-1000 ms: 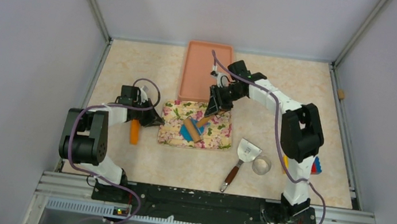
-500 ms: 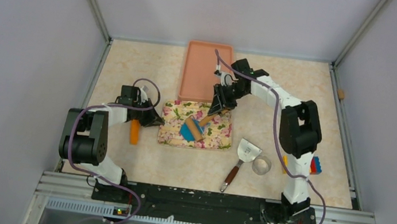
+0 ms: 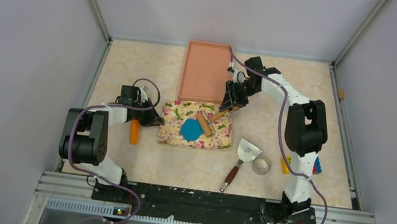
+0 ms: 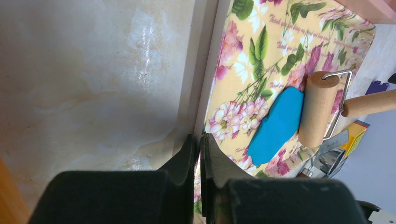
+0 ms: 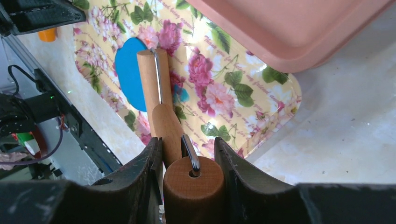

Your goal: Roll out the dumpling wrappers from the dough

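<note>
The blue dough [image 3: 189, 129] lies as a flat oval sheet on the floral mat [image 3: 213, 140]; it also shows in the left wrist view [image 4: 275, 126] and the right wrist view [image 5: 127, 72]. My right gripper [image 3: 231, 103] is shut on the wooden handle [image 5: 189, 184] of the rolling pin, whose roller [image 3: 204, 124] rests on the mat at the dough's far right edge. My left gripper [image 3: 153, 119] is shut at the mat's left edge [image 4: 205, 107], with the mat showing between its jaws. No round dumpling wrapper is in view.
A pink tray [image 3: 206, 72] stands just behind the mat. An orange stick [image 3: 134, 131] lies left of the mat. A metal scraper [image 3: 241, 157] and a metal ring cutter [image 3: 261, 165] lie to the front right. A toy brick [image 3: 316, 166] sits by the right arm.
My right gripper has pulled the rolling pin back and to the right, off the dough. The dough is now uncovered and looks wider and flatter. The left arm has not moved.
</note>
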Controlling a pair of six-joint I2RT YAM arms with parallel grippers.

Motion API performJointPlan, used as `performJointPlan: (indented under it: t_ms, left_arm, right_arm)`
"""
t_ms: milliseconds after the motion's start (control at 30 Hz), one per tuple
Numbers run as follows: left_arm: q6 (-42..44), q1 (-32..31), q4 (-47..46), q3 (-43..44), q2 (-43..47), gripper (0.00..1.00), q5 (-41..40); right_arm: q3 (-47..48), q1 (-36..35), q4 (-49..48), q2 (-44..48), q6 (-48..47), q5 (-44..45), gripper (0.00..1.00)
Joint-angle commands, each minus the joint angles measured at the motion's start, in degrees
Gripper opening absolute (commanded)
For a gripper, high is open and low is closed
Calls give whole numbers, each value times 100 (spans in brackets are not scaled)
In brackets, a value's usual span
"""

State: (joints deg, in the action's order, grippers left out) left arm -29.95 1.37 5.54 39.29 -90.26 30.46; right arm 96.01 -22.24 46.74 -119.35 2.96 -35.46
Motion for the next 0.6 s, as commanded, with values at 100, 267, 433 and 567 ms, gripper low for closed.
performJointPlan:
  t_ms: [100, 267, 433, 567]
  left_arm:
    - [-142, 73, -294, 21, 109, 0, -172]
    - [-159, 67, -310, 37, 117, 0, -155]
    - [-194, 69, -324, 60, 105, 0, -128]
    - [-195, 68, -327, 56, 118, 0, -102]
  right_arm:
    - [-212, 70, -79, -326, -869, 2693, 0]
    - [-61, 74, -137, 74, -859, 2704, 0]
    - [61, 55, -85, 604, -896, 2350, 0]
    - [184, -98, -6, 1101, -1018, 1383, 0]
